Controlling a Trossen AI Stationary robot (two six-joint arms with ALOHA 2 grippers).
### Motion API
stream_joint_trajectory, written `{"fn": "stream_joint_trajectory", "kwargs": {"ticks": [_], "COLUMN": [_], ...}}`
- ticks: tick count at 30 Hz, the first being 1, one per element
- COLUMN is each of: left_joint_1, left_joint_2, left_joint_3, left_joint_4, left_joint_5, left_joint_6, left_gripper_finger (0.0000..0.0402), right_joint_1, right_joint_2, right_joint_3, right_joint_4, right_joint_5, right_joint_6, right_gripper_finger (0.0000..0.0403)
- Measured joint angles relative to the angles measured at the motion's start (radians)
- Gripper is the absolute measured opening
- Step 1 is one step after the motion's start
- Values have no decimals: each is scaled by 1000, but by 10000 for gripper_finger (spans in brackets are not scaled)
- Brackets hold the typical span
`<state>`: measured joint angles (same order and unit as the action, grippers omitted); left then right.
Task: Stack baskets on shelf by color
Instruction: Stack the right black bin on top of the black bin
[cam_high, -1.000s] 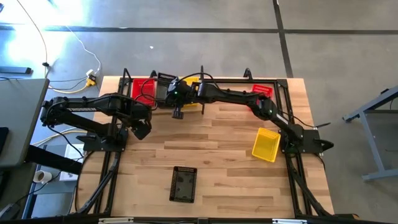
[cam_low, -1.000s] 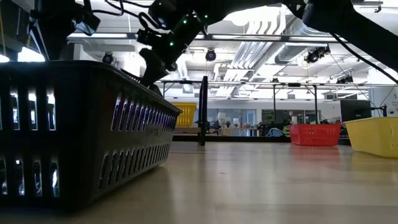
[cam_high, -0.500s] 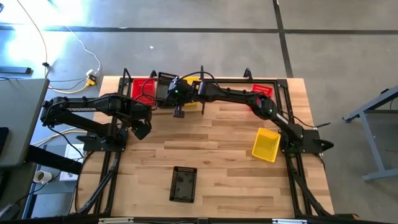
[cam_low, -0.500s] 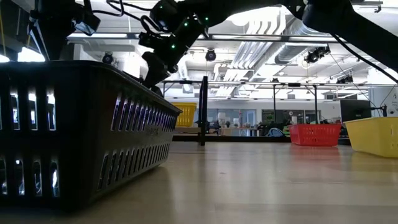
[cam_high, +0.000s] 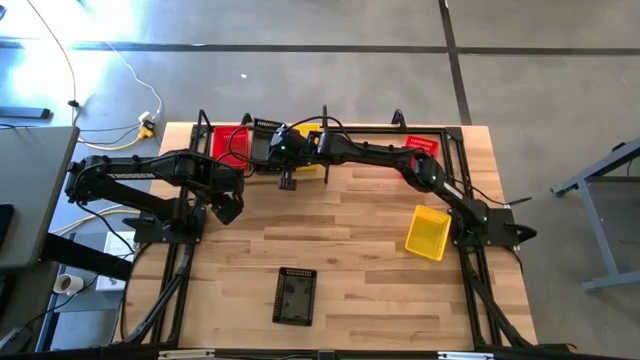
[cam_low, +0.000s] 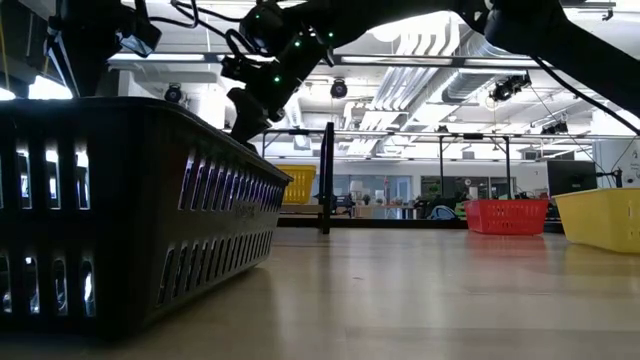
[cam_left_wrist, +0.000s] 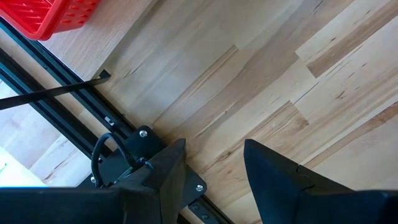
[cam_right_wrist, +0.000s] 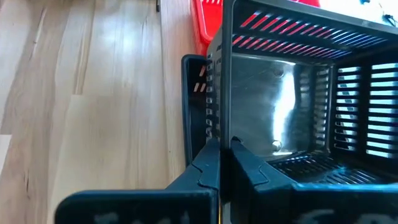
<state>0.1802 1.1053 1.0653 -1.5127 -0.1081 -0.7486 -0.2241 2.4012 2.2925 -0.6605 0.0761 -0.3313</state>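
The right gripper (cam_high: 270, 143) reaches across the back of the table to the shelf (cam_high: 350, 130), a pale plank framed in thin black metal tubing with upright posts. Its two dark fingers (cam_right_wrist: 219, 163) are pressed tightly together on the thin perforated wall of a black basket (cam_right_wrist: 298, 112), a rectangular plastic box with rows of narrow vertical slots and a glossy, reflective floor. In the high view this held black basket (cam_high: 266, 140) sits at the shelf's left part, just beside a red basket (cam_high: 230, 145) of the same slotted plastic, and a yellow basket (cam_high: 308, 165) shows partly under the arm next to it.

The left gripper (cam_left_wrist: 214, 171) hangs over bare tabletop near the left rear, beside the black base rail; its blunt, matte dark fingers stand apart with nothing between them. A corner of the red mesh basket (cam_left_wrist: 50, 15) shows beyond it.

Another red basket (cam_high: 421, 147) rests at the right end of the shelf. A loose yellow basket (cam_high: 428, 232) lies tilted on the butcher-block table (cam_high: 360, 260) near the right arm's base, its open side up. A second black basket (cam_high: 296, 297) sits alone near the front middle of the table, well apart from the rest; in the low view it fills the left foreground (cam_low: 130, 210), its slotted walls flaring slightly outward toward the rim. The tabletop is smooth, made of glued strips of light wood with varied grain
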Motion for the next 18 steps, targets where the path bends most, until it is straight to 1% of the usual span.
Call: {"fn": "stream_joint_trajectory", "kwargs": {"ticks": [8, 15, 18], "left_joint_1": [0, 0, 0], "left_joint_2": [0, 0, 0], "left_joint_3": [0, 0, 0], "left_joint_4": [0, 0, 0], "left_joint_5": [0, 0, 0], "left_joint_6": [0, 0, 0], "left_gripper_finger": [152, 152, 152], "right_joint_1": [0, 0, 0], "right_joint_2": [0, 0, 0], "right_joint_3": [0, 0, 0], "right_joint_4": [7, 17, 23], "right_joint_5": [19, 19, 19], "right_joint_6": [-7, -8, 1], "right_gripper_finger": [4, 60, 75]}}
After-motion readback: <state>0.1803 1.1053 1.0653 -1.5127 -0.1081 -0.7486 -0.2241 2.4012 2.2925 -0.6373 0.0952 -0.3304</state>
